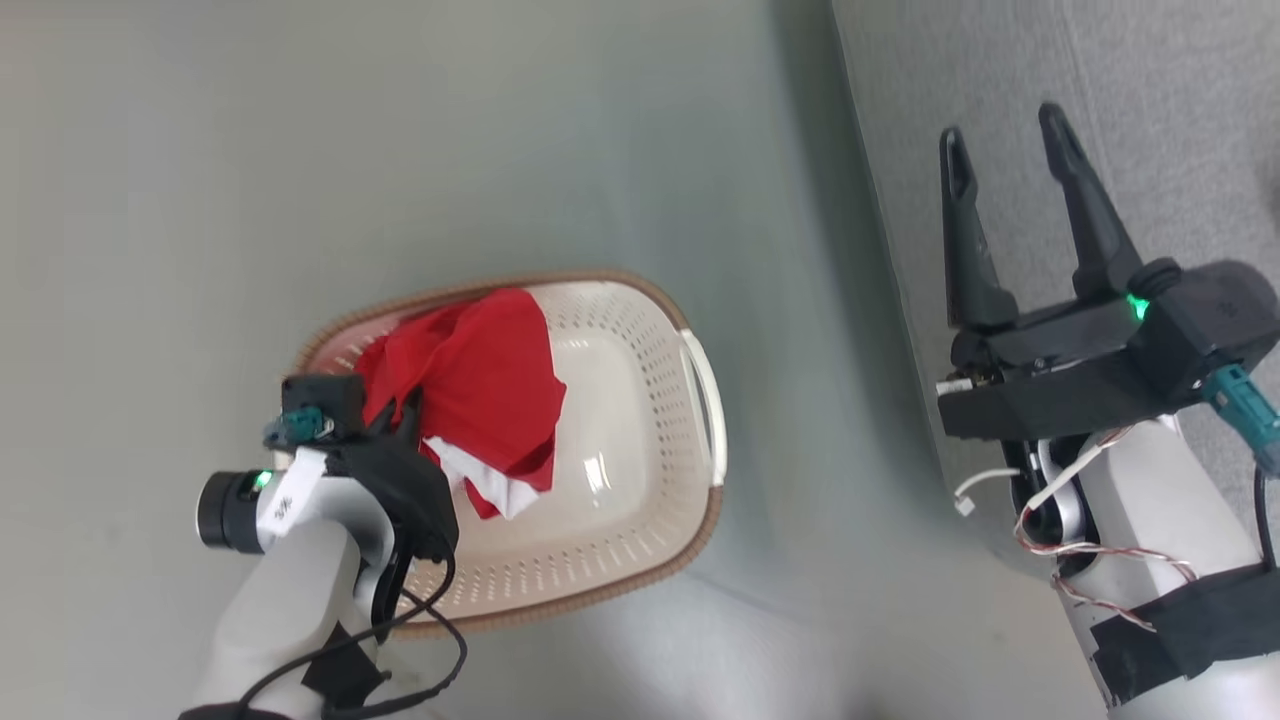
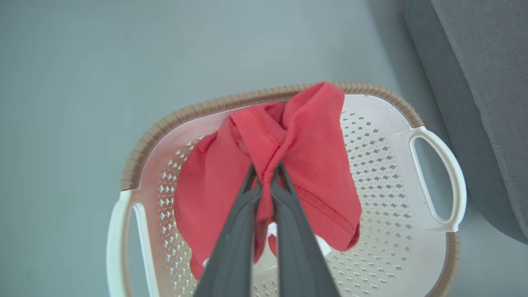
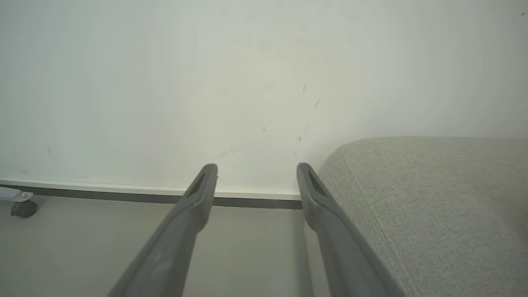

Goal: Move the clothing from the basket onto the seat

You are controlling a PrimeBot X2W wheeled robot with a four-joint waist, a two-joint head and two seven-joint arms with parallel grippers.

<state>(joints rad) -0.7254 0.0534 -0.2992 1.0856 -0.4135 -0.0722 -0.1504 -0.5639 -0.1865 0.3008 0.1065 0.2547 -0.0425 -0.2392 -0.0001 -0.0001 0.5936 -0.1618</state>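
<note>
Red clothing with white trim hangs bunched above the cream basket, which stands on the floor with its brown rim around it. My left gripper is shut on a fold of that fabric. In the left wrist view the two dark fingers pinch the red clothing at the left gripper, over the perforated basket. The grey seat runs along the right side. My right gripper is held open above the seat's edge, nothing between its fingers. The right gripper points toward a wall beside the seat.
Pale grey floor surrounds the basket. In the right wrist view a white wall with a baseboard stands ahead, and a small caster wheel sits at the far left on the floor.
</note>
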